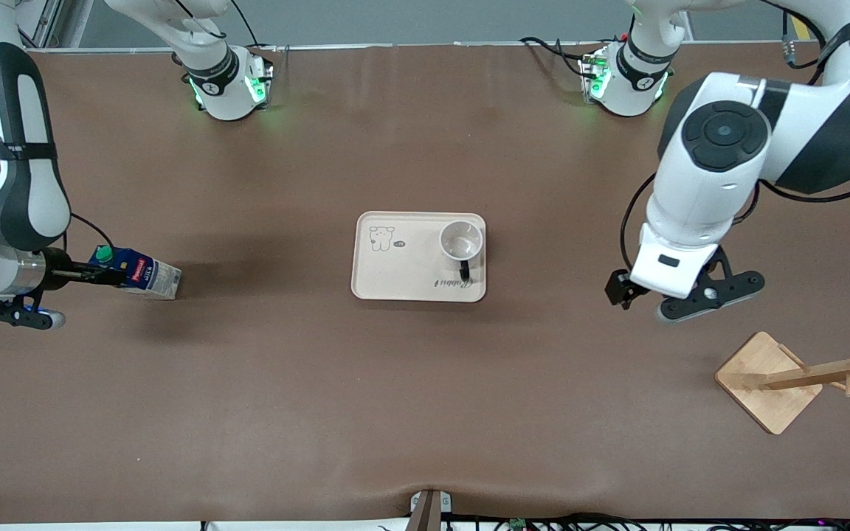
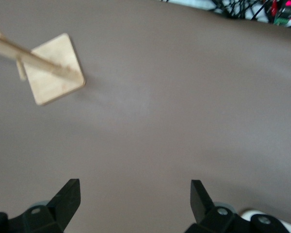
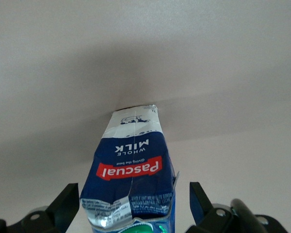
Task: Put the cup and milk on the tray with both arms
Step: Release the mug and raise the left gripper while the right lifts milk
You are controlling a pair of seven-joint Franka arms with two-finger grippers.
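The brown table [image 1: 425,413] carries everything, and the cream tray [image 1: 395,284] sits at its middle so that either of my arms can reach it. The cup [image 1: 461,241] already stands upright on the tray, at the end toward my left arm, handle pointing toward the front camera, which leaves the bear-drawing end free for the carton. Near my left arm's end of the table lies the wooden rack [image 1: 768,382], which I leave alone. My left gripper [image 2: 135,201] is moving over bare table between the tray and the rack, jaws spread wide and holding nothing, since its part looks done. My right gripper [image 3: 134,206] is down at the milk [image 1: 139,272], which stands on the table well apart from the tray, toward my right arm's end. The fingers [image 3: 65,206] straddle the carton's upper part near the green cap [image 1: 104,254], open wide and not yet closed on it; I judge squeezing comes next.
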